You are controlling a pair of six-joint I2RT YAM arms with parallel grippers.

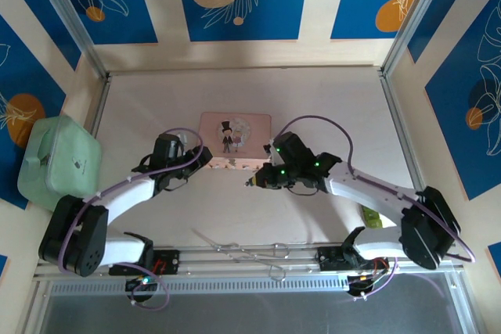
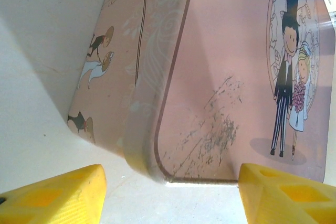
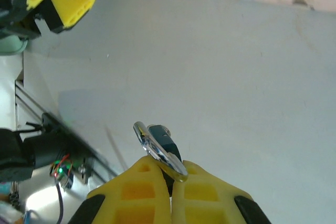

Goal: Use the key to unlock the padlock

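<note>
At the far left, a soft green case (image 1: 59, 162) with round corners is seen. Next, the left gripper (image 2: 170, 198) is held partly open. Its yellow plastic fingers (image 2: 52, 192) are set at the near left corner of the pink tin box (image 2: 220, 77), whose smooth lid is scratched (a little bride and groom are painted on it). Thin silver wires (image 1: 243, 252) are laid near the arm bases. To the right, the right gripper (image 3: 170, 174) is pinched tight on the padlock (image 3: 167, 141), a tiny thing with a dark blue body and a shiny bent shackle, over the smooth pale table (image 3: 252, 77). So the lock is picked up, but the key's turning is judged not yet done.
</note>
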